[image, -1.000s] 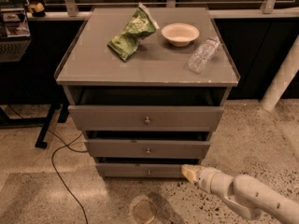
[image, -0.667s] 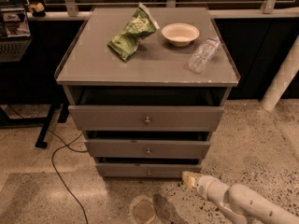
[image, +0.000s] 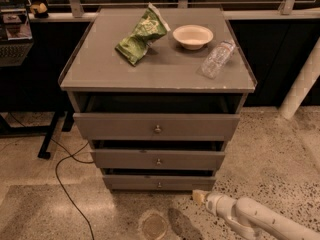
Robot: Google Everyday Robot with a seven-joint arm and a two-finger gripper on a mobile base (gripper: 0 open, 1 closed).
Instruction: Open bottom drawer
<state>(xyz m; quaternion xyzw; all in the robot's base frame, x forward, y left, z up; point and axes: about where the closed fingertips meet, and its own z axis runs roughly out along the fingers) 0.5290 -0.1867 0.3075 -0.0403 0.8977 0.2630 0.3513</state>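
- The bottom drawer (image: 130, 183) sits lowest in the cabinet (image: 165, 71), its knob (image: 159, 185) untouched (hardly out, if at all).
- The gripper (image: 200, 197) hovers low, just right of it, holding nothing I can see; released or clenched, I cannot tell.
- The pull itself looks still to do.

No text can be read; the end effector (image: 199, 197) hangs low at right.

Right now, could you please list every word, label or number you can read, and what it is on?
No text can be read.
The green bag: print illegible.
The clear bottle: no legible label.
The tool, low beside the bottom drawer at its right end: no markings visible.
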